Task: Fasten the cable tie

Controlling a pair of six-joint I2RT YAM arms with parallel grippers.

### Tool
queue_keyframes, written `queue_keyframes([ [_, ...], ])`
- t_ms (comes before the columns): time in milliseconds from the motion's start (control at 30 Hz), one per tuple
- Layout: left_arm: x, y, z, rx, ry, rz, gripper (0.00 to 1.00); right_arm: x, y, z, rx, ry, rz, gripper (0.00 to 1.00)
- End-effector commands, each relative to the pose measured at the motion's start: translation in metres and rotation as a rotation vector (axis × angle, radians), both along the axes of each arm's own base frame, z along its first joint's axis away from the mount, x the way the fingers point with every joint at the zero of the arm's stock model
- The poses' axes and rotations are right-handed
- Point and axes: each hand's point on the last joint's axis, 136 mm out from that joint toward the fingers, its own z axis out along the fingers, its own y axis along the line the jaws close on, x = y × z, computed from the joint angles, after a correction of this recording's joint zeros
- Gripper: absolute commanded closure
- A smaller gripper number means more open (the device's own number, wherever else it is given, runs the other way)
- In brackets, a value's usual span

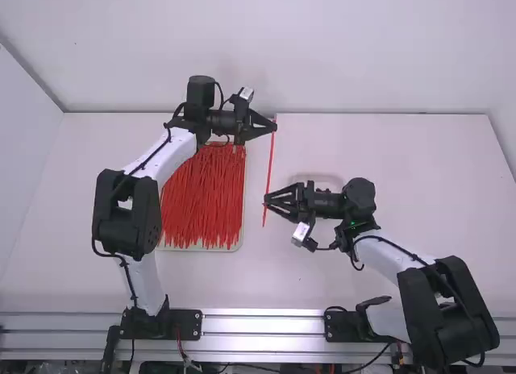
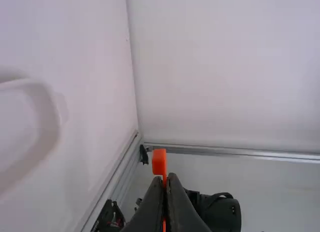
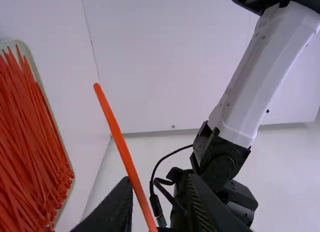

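step in hand, as judged: taking the second hold before looping. the left gripper (image 1: 271, 127) has its fingers pressed together on the cable tie (image 1: 268, 172), just behind its square head (image 2: 159, 162), which stands clear beyond the fingertips. the strap runs straight from there to the right gripper (image 1: 268, 204), whose fingers (image 3: 200, 204) stand apart with the strap between them, nearer one finger, the tail tip jutting past. the next move likely calls for closing on the strap, then curling the tail round to the head's slot. the tie is thin, orange-red and unlooped. spare ties (image 1: 205, 193) lie on a tray (image 1: 234, 248) beyond the right fingertips.
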Motion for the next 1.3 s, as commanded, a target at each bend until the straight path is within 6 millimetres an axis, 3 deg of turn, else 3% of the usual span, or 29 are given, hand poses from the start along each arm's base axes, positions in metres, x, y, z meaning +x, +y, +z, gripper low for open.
queue_keyframes([
  [0, -0.0024, -0.0022, -0.0035, -0.002, 0.005, -0.014, 0.98, -0.0021, -0.0006, -0.0016, -0.001, 0.020, 0.009, 0.74],
  [133, -0.0038, -0.0044, -0.0036, -0.002, 0.005, -0.019, 0.98, -0.0021, -0.0006, -0.0016, -0.001, 0.020, 0.009, 0.81],
  [733, -0.0061, -0.0047, -0.0094, 0.000, 0.014, -0.023, 0.98, -0.0013, -0.0006, -0.0010, 0.000, 0.018, 0.006, 0.79],
  [833, -0.0062, -0.0049, -0.0094, 0.000, 0.014, -0.023, 0.98, -0.0012, -0.0006, -0.0011, -0.001, 0.020, 0.006, 0.85],
  [867, -0.0060, -0.0047, -0.0093, 0.000, 0.014, -0.022, 0.98, -0.0011, -0.0006, -0.0016, -0.002, 0.024, 0.006, 0.97],
  [900, -0.0060, -0.0047, -0.0093, 0.000, 0.014, -0.022, 0.98, -0.0011, -0.0006, -0.0019, -0.002, 0.025, 0.006, 1.00],
  [1267, -0.0053, -0.0048, -0.0087, 0.000, 0.006, -0.020, 0.98, -0.0011, -0.0006, -0.0020, -0.003, 0.026, 0.006, 1.00],
])
